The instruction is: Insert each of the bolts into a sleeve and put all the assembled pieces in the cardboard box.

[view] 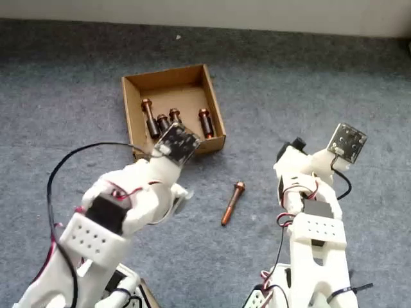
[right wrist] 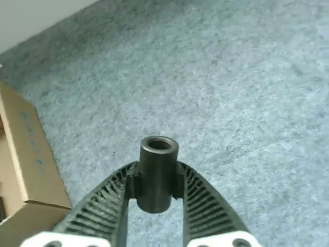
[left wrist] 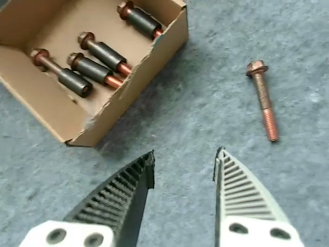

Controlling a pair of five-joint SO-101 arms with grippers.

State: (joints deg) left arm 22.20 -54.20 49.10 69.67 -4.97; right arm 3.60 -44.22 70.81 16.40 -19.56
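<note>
Our right gripper (right wrist: 156, 177) has its fingers clamped on a dark sleeve (right wrist: 158, 154), the open bore turned toward the wrist camera, above the grey carpet (right wrist: 247, 77). Our left gripper (left wrist: 184, 164) has its fingers spread apart with nothing between them, hovering over the carpet near a corner of the cardboard box (left wrist: 128, 92). A loose copper bolt (left wrist: 263, 100) lies flat on the carpet, apart from the box, between our two arms. Four bolts in sleeves (left wrist: 105, 51) lie side by side inside the box.
</note>
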